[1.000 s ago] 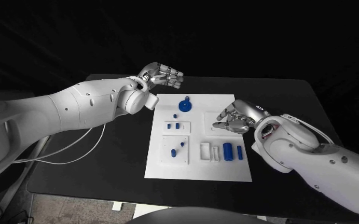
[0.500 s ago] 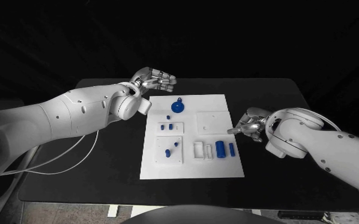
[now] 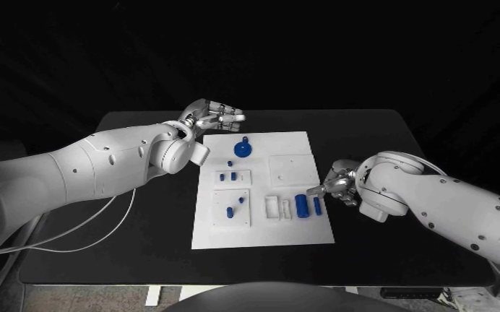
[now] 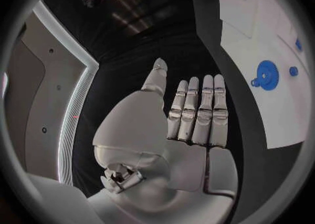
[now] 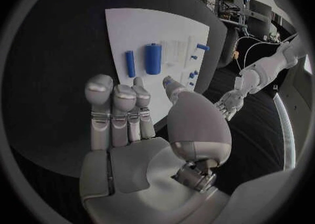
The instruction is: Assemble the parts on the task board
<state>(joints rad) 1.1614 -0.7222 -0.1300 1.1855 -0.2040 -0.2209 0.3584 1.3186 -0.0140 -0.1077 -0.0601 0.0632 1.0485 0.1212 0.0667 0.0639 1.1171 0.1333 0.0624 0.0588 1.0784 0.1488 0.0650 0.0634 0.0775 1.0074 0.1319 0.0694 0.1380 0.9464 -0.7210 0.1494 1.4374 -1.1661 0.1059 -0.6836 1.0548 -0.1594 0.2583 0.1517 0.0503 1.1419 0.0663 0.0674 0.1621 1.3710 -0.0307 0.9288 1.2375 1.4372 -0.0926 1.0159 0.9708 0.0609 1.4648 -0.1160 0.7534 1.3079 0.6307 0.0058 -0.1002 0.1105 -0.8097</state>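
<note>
The white task board (image 3: 273, 229) lies in the middle of the black table. A blue gear (image 3: 243, 149) sits at its far end, with small blue pegs (image 3: 229, 176) below it. Two blue cylinders (image 3: 302, 205) lie near the board's right edge, the thick one (image 5: 153, 58) beside the thin one (image 5: 130, 63). My right hand (image 3: 335, 184) hovers at that edge just beyond the cylinders, fingers (image 5: 115, 108) curled and holding nothing. My left hand (image 3: 214, 113) is raised by the board's far left corner, fingers (image 4: 197, 113) straight and empty, the blue gear (image 4: 266, 74) off to its side.
A raised white square plate (image 3: 292, 169) and several white sockets (image 3: 279, 209) stand on the board. More small blue pegs (image 3: 235, 206) stand in the near left block. Bare black table (image 3: 125, 240) surrounds the board on all sides.
My right hand has drawn back from over the board's square plate to the board's right edge beside the cylinders. The left hand stays by the far left corner. The camera has shifted.
</note>
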